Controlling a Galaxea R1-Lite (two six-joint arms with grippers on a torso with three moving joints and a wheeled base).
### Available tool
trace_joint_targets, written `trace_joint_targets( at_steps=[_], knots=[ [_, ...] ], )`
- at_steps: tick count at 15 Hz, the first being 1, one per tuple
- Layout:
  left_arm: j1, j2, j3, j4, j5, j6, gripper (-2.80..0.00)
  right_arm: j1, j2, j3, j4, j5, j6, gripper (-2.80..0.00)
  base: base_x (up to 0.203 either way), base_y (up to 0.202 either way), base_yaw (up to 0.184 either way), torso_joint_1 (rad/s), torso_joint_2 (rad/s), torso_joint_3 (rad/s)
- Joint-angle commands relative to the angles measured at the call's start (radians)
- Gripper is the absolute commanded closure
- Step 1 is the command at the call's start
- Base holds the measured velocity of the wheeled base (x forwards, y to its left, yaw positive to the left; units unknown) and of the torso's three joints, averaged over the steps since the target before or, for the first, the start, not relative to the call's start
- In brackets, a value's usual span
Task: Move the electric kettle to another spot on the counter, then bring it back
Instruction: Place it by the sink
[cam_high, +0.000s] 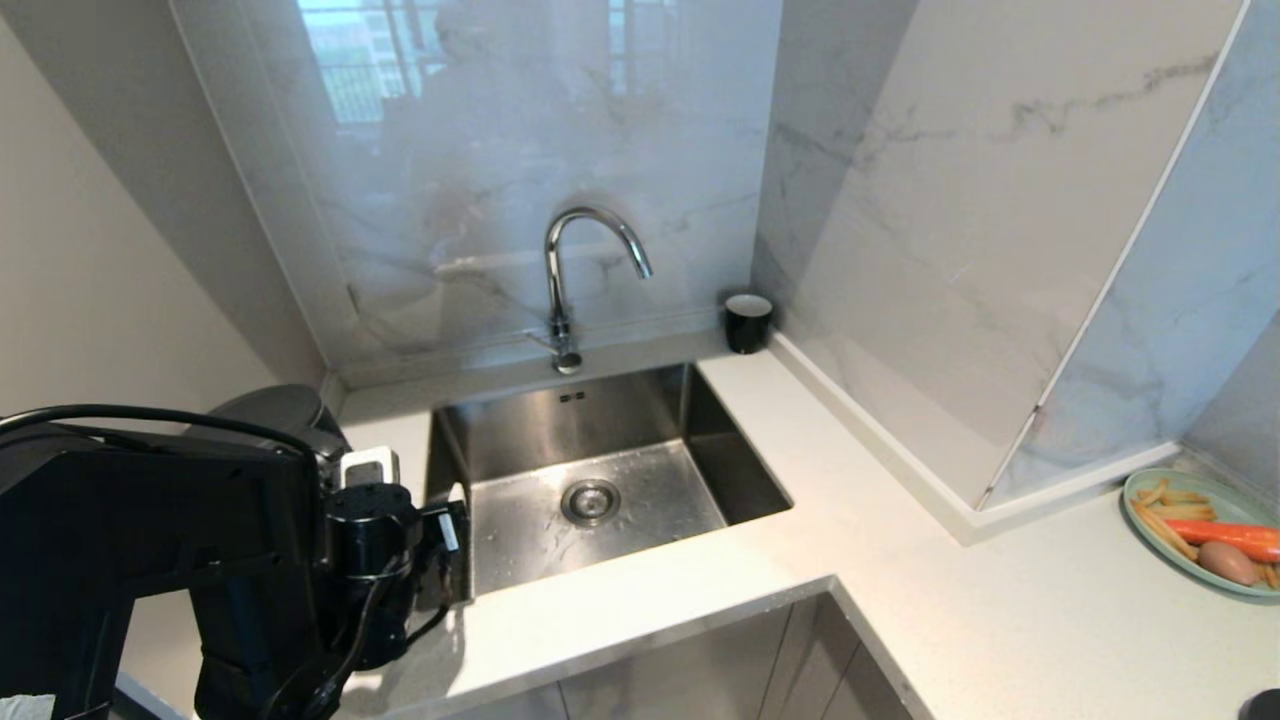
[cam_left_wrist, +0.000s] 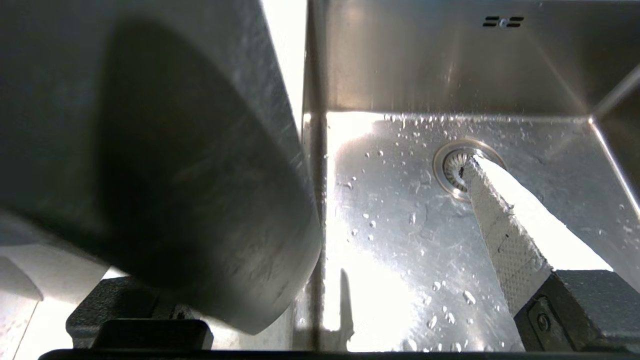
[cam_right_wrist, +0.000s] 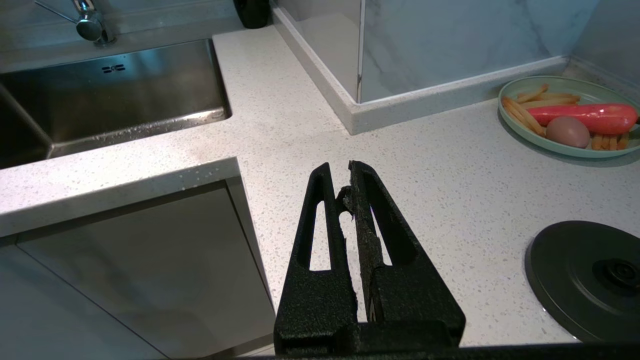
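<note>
**Kettle waits by the sink, right next to the left gripper**

The electric kettle (cam_high: 275, 412) stands on the counter (cam_high: 620, 590) to the left of the sink (cam_high: 600, 480), close to the wall. In the head view only its flat grey lid and a bit of its dark body peek out behind the robot's left arm.

The left gripper (cam_left_wrist: 320, 215) is down at the kettle with its jaws spread wide. It holds nothing. In the left wrist view the kettle's black side fills one half of the picture, very close to the camera. One finger (cam_left_wrist: 500, 225) hangs over the wet sink floor, pointing at the drain (cam_left_wrist: 457, 170). The other finger can be seen only at its base, and the kettle sits between the two jaws.

The kettle stands upright, so its long way runs up and down. The left arm is much nearer to it.

The right gripper (cam_right_wrist: 350, 195) hangs over the other part of the counter with its jaws pressed together, near a round black base (cam_right_wrist: 590, 280) and a green plate (cam_right_wrist: 510, 90) of food.

The kettle looks tall, dark, smooth and a little shiny.
</note>
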Motion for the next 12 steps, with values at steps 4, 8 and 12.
trace_joint_targets(
  at_steps=[4,8,12],
  knots=[
    [-0.024,-0.008,-0.015,-0.01,0.004,-0.01,-2.8,0.001,0.0,0.0,0.0,0.0,0.0,0.0,0.0,0.0,0.0,0.0,0.0,0.0],
    [-0.029,0.02,0.003,-0.01,0.001,-0.077,-2.8,0.001,0.0,0.0,0.0,0.0,0.0,0.0,0.0,0.0,0.0,0.0,0.0,0.0],
    [-0.023,0.005,-0.013,-0.01,-0.009,-0.083,-2.8,0.0,0.001,0.0,0.0,0.0,0.0,0.0,0.0,0.0,0.0,0.0,0.0,0.0]
  ],
)
